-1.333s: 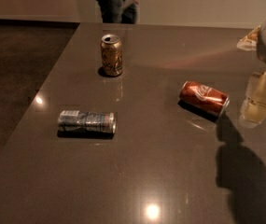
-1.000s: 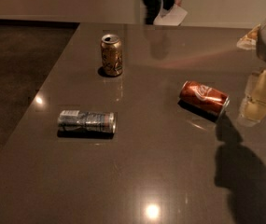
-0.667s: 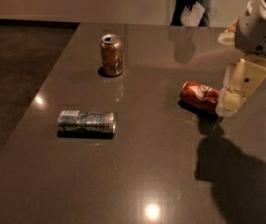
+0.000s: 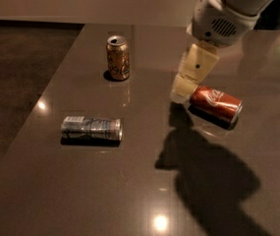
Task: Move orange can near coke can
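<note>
Beside coke can (image 4: 216, 105) in view — tool (image 4: 181, 95), arm (image 4: 228, 13) slanting down

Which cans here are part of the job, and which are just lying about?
In the job: orange can, upright; coke can, on its side; gripper, beside the coke can in view.
Lying about: silver-blue can, on its side.

Pincer (image 4: 181, 93) high above table, beside coke can (image 4: 217, 104) in view, hiding one can end (arm (image 4: 228, 11) cropped by top edge).
</note>
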